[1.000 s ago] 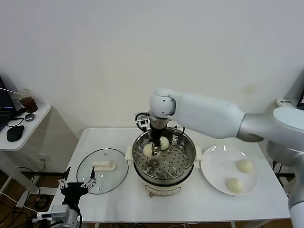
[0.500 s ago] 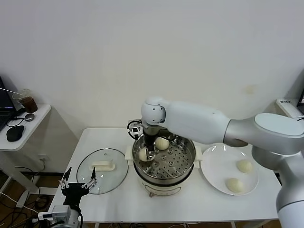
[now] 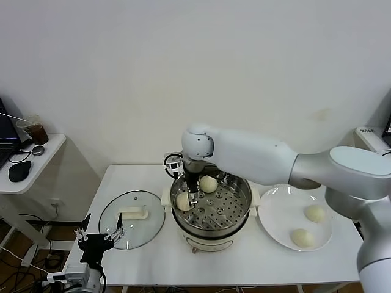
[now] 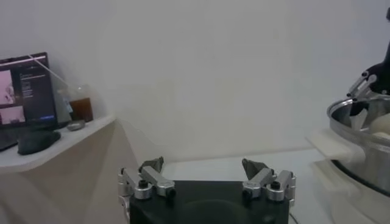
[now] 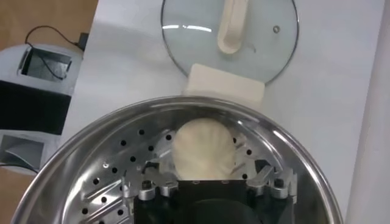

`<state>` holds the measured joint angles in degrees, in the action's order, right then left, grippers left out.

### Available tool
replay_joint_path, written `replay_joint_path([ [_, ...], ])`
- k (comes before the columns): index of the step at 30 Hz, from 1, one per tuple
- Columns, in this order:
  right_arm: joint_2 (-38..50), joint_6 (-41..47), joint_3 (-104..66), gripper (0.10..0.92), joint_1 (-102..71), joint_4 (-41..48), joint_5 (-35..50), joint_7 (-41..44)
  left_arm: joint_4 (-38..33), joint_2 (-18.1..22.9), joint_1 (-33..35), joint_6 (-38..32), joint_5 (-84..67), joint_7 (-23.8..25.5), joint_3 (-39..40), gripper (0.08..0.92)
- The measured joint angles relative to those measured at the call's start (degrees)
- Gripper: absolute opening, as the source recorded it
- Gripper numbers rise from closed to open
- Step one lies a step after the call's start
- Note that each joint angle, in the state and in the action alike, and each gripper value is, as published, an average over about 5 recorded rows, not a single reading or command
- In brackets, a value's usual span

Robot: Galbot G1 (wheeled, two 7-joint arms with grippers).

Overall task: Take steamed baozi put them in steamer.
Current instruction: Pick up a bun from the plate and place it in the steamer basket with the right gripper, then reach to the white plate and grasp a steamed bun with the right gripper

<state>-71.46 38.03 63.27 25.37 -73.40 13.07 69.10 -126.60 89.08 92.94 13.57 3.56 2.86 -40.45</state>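
A baozi (image 5: 203,150) is released in the steamer (image 3: 211,204).
The right gripper (image 3: 190,198) is spread wide around it; the left gripper (image 4: 207,180) is parked wide open.

Glossy white right arm (image 3: 263,155) with grey joints; black grippers with silver-knuckled jaws.

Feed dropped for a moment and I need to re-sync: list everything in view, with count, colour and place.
baozi: four, cream-white; two in the steamer, two on the plate
steamer: one, shiny steel on a white base, table centre
plate: one, white, on the steamer's right
glass lid: one, clear with a white handle, on the steamer's left
table: one, white
side desk: one, white, far left, with a dark drink and a mouse
right end effector: open, inside the steamer at a baozi
left end effector: open, parked low by the lid
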Motion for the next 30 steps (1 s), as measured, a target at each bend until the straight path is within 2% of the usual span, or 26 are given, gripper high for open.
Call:
replay_joint_path([
  [8,12.9,-4.2,-1.1,0.823,6.0,-7.9,-0.1,3.6,0.2,-0.5,0.1,0.4,-1.2,0.2,-1.0,0.823],
  [16,29.6,-12.0,-2.3,0.823,6.6,-14.2,-5.7,7.4,0.8,-1.1,0.3,0.9,-2.5,0.5,-1.9,0.823],
  [23,43.2,-16.6,-11.4,0.823,-5.5,-18.1,-12.4,9.2,1.0,-1.3,1.2,0.9,-2.6,0.3,-2.0,0.823],
  [30,49.4,-19.6,-19.8,0.823,-19.5,-18.9,-18.9,9.5,1.6,-0.9,1.9,0.8,-2.1,0.2,-2.1,0.823],
])
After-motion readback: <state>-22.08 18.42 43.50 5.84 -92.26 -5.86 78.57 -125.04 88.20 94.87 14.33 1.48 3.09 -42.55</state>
